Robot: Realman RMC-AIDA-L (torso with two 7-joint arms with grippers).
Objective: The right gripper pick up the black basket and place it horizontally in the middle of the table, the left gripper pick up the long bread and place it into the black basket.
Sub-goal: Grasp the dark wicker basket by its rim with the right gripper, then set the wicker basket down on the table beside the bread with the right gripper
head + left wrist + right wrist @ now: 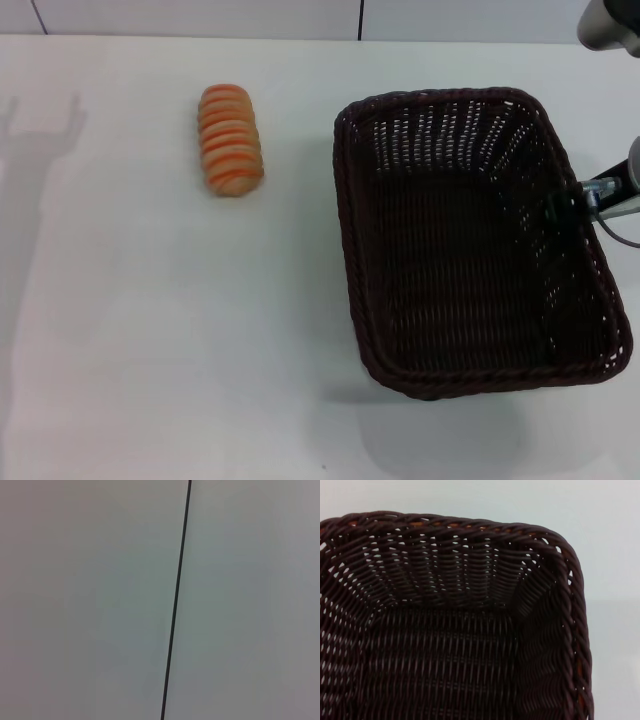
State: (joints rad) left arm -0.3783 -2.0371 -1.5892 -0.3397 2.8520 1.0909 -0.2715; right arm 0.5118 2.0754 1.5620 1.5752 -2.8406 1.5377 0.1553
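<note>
The black basket (470, 240) is on the right side of the white table (150, 330), its long side running front to back. A shadow shows on the table under its front edge. My right gripper (566, 205) reaches in from the right and grips the basket's right rim, one finger inside the wall. The right wrist view looks down into the basket's woven inside (445, 645) and one rim corner. The long bread (230, 138) lies on the table at the back left of the basket, well apart from it. My left gripper is out of view.
The left wrist view shows only a pale flat surface with a thin dark seam (176, 600). A shadow of an arm falls on the table's far left (35, 200). Part of a grey arm (610, 25) is at the top right corner.
</note>
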